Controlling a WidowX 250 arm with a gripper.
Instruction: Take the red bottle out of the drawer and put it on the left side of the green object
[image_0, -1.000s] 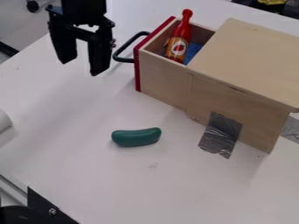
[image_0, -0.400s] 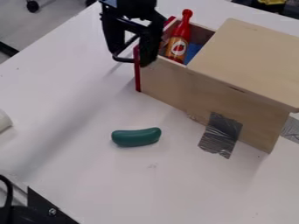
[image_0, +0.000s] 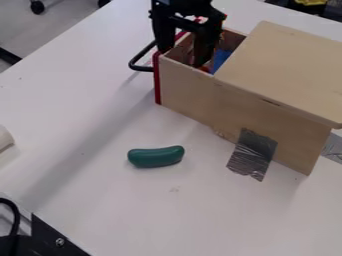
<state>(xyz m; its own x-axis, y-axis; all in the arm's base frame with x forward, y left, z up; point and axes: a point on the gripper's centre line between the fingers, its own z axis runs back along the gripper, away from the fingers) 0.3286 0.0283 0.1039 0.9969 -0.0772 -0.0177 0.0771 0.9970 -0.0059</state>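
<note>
Tape (image_0: 252, 154) runs down the side of the box (image_0: 287, 65) onto the table (image_0: 80, 150), most likely to keep the box from sliding when the drawer is worked; the drawer (image_0: 184, 85) stands pulled out past the lid, which leaves its top open to a reach from above; its handle (image_0: 137, 66) juts out clear of the opening; the green object (image_0: 155, 156) lies on its side in front, serving as the mark for where the bottle should go.

The claw (image_0: 182, 57) hangs over the open drawer with its fingers apart, presumably so they can pass either side of the bottle; it looks to grip nothing. The bottle (image_0: 206, 68) is in the drawer, mostly hidden by the claw; red bits show behind and beside the finger nearer the lid, so it seems to sit toward that finger; whether it is truly between the two I cannot tell. A small shift toward the lid may be needed before closing; otherwise that finger could land on the bottle and tip it.
</note>
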